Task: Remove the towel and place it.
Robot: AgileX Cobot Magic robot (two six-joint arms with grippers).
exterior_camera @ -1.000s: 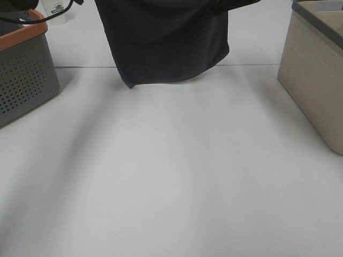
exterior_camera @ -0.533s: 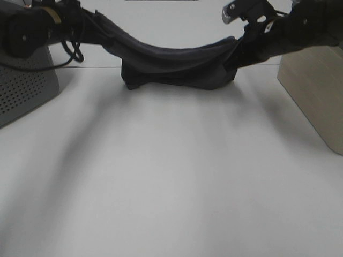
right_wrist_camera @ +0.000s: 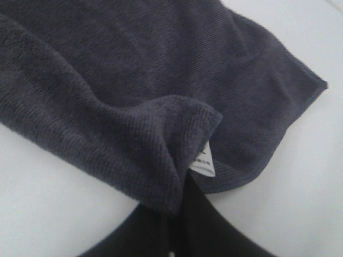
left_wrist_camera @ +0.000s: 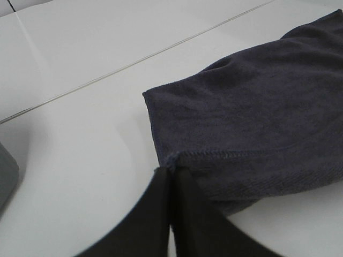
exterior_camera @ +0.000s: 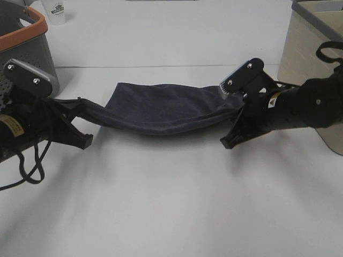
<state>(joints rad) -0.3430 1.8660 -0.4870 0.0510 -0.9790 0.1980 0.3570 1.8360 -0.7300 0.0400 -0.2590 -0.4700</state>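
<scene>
— Where is the towel (exterior_camera: 161, 110)?
— On the desk (exterior_camera: 171, 203), toward its far edge.
— Who holds it?
— The left hand (left_wrist_camera: 171, 179) and the right hand (right_wrist_camera: 185, 209) each pinch a corner, closed tight.

Left gripper (left_wrist_camera: 170, 172): the pinched corner of the towel (left_wrist_camera: 257, 118) is hidden between the closed jaws, and the towel's far end runs past the view's edge. Right gripper (right_wrist_camera: 181, 195): its tips are covered by a towel fold. The print on the white tag (right_wrist_camera: 203, 163) just beside them is too small to read. Outboard of the left gripper, the grey basket (exterior_camera: 35, 51) is cut off at the edge; outboard of the right gripper, the beige bin (exterior_camera: 308, 59) likewise. The print on the white cup (exterior_camera: 58, 9) beyond the basket is illegible.
</scene>
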